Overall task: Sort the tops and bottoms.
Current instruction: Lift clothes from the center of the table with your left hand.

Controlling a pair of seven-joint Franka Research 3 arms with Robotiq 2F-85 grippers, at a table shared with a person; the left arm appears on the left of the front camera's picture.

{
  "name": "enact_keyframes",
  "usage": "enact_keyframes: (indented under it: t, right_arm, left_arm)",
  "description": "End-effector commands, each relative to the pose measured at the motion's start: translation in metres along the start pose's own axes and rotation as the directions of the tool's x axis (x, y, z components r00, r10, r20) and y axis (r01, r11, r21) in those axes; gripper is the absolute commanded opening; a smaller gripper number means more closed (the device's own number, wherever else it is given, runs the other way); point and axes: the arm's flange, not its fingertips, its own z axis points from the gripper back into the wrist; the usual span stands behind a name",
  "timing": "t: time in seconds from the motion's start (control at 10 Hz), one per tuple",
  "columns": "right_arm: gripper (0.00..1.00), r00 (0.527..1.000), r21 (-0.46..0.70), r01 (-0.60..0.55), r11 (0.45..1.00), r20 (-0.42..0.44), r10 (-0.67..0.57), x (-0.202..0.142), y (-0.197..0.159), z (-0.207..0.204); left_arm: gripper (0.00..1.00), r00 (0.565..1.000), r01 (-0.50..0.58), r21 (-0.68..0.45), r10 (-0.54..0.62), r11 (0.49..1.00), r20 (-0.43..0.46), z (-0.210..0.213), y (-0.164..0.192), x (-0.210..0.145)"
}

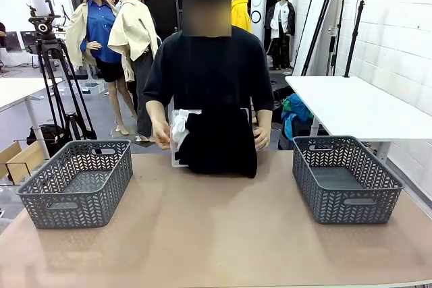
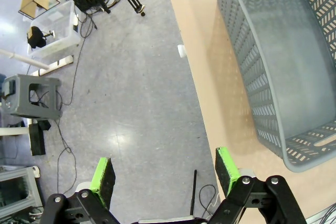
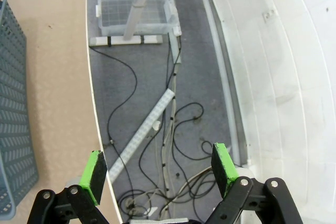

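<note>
Standing on the robot's side, I see the tan table run across to a person in a black T-shirt at twelve o'clock. Two grey lattice-walled baskets sit on it, well apart: the left basket at nine o'clock and the right basket at three o'clock, with nothing lying in either.

Between them, at the far edge, the person holds a clear box with a hand on each side. A dark garment, black and limp, spills over the box's front and hangs down to the tabletop in a broad fold. Just beside it, at its ten o'clock, a white top pokes out of the box as a small crumpled bunch.

The left gripper hangs over grey floor just off the table's edge, jaws spread wide and holding nothing, with the left basket at its two o'clock. The right gripper is likewise spread wide with nothing between its pads, above cables on the floor.
</note>
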Motion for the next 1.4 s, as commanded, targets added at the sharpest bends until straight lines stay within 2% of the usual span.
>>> enact_keyframes:
  t: [0.0, 1.3]
  right_arm:
    - [1.0, 1.0, 0.0, -0.004, 1.0, -0.002, 0.004, 0.001, 0.0001, -0.0008]
    - [1.0, 1.0, 0.0, -0.004, 1.0, -0.002, 0.004, 0.001, 0.0001, -0.0008]
  left_arm:
    - [1.0, 1.0, -0.008, 0.019, 0.008, 1.0, -0.006, 0.0004, 0.0007, -0.0002]
    - [1.0, 1.0, -0.008, 0.019, 0.008, 1.0, -0.006, 0.0004, 0.0007, -0.0002]
